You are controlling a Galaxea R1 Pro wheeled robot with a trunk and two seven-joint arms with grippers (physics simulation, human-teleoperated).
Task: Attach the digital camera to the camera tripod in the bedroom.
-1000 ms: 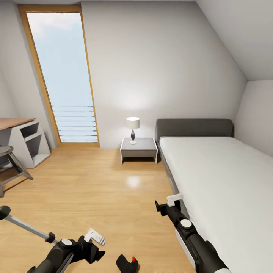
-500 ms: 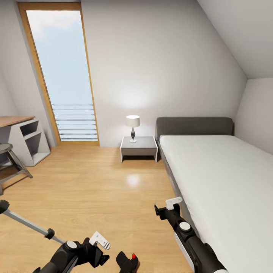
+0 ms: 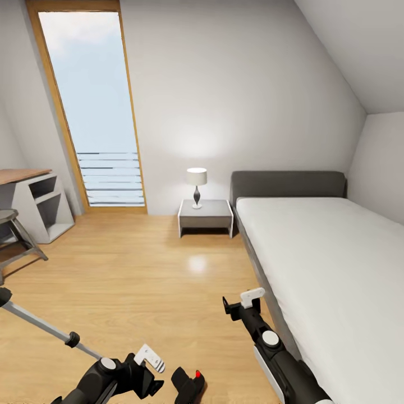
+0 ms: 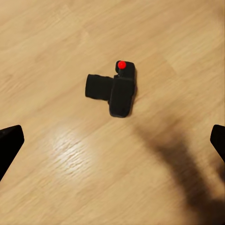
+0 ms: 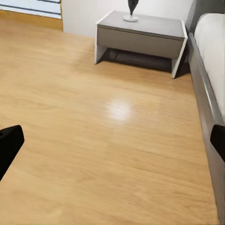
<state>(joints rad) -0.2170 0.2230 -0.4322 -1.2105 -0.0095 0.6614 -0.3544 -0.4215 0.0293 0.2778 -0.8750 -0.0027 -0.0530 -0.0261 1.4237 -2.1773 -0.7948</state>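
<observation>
**Camera on the floor beneath the spread left gripper**

The digital camera [image 4: 116, 90] is a small matte-black box with a short cylindrical lens barrel and a round red button; it lies on the glossy, pale, wood-grained floor [image 3: 140, 269], and everything else is placed from it; in the head view the camera [image 3: 188, 384] sits at the bottom edge. The left gripper [image 4: 112, 140] hangs above the camera, its two black fingertips [image 4: 9, 143] spread wide to either side in the wrist view, holding and touching nothing; in the head view this gripper [image 3: 147, 373] is just left of the camera, black-bodied with a white plate. A slim silver-grey leg of the camera tripod [image 3: 39, 322] with black collars slants over the floor further left of the camera; its head is out of frame. The right gripper [image 3: 242, 303] is right of the camera and farther into the room, beside the grey bed [image 3: 314, 258] with its smooth white mattress; in its wrist view the dark fingertips [image 5: 9, 145] stand wide apart, empty, over bare floor. Beyond the camera stand a boxy grey nightstand [image 3: 205, 217] bearing a white-shaded lamp [image 3: 196, 187], and a tall wood-framed window [image 3: 90, 106]; far left of the camera are an angular desk [image 3: 33, 205] and a metal-legged stool [image 3: 14, 235].
</observation>
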